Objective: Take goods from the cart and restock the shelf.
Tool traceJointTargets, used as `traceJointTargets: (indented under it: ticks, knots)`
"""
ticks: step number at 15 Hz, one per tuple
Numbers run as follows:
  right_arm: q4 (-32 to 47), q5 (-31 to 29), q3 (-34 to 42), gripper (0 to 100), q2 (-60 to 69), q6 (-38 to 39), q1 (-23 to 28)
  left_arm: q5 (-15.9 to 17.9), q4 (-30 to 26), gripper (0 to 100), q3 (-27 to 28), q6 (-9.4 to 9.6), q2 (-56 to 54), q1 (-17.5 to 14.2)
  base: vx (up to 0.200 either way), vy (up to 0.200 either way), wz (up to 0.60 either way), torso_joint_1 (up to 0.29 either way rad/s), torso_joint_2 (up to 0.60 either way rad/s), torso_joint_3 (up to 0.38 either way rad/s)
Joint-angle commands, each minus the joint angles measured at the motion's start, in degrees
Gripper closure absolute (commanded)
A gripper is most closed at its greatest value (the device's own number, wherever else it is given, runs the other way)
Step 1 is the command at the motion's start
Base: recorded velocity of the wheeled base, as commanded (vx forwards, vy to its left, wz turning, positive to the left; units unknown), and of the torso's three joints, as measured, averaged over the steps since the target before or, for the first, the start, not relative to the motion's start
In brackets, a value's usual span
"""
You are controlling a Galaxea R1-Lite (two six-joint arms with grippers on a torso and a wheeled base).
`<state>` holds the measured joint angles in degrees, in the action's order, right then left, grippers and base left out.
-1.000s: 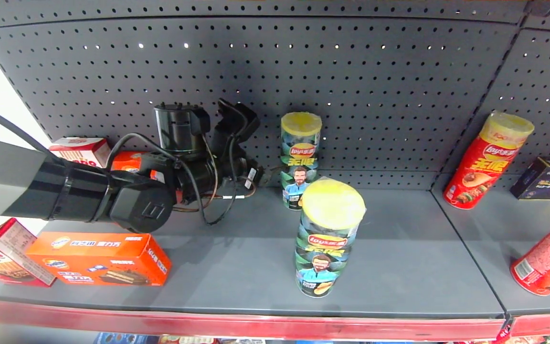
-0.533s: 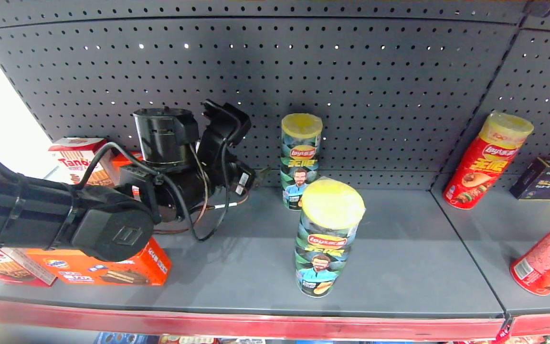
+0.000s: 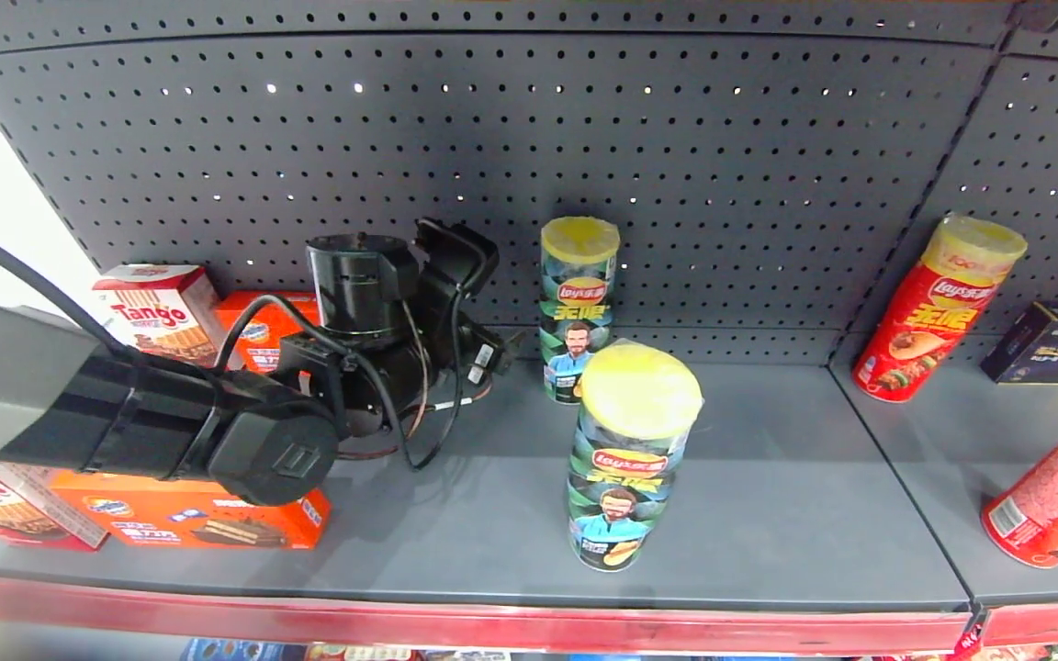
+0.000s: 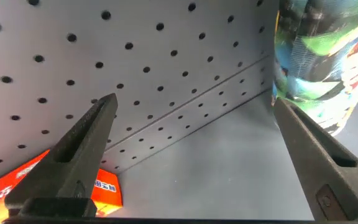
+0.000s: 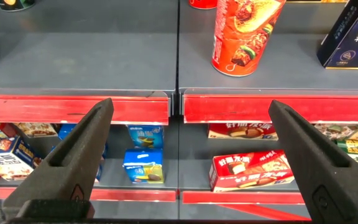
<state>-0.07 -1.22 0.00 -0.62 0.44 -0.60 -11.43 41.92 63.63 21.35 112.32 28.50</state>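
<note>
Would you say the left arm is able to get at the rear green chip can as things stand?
Probably yes: the left gripper hangs open and empty just beside the rear green can, nothing stands between them, and the front green can sits farther forward on the shelf.

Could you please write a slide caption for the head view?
Restocking: left gripper open at the shelf back, beside the rear green chip can.

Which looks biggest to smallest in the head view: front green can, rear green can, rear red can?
1. front green can
2. rear green can and rear red can: too alike to rank.
Nearness likely enlarges the front one.
</note>
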Motion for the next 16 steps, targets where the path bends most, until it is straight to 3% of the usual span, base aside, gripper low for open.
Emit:
traceJointTargets:
  ticks: [1, 6, 16]
  knots:
    - [0.0, 0.0, 0.0, 0, -0.1, 0.0, 0.0, -0.2, 0.0, 0, 1.9, 0.01, 2.4, 0.0, 0.000, 0.000, 0.00, 0.000, 0.00, 0.000]
    - [0.0, 0.0, 0.0, 0, -0.1, 0.0, 0.0, -0.2, -0.5, 0, 6.5, 0.10, 5.1, 0.4, 0.000, 0.000, 0.00, 0.000, 0.00, 0.000]
    - [0.0, 0.0, 0.0, 0, -0.1, 0.0, 0.0, -0.4, -0.4, 0, 4.2, -0.08, 3.9, 0.8, 0.000, 0.000, 0.00, 0.000, 0.00, 0.000]
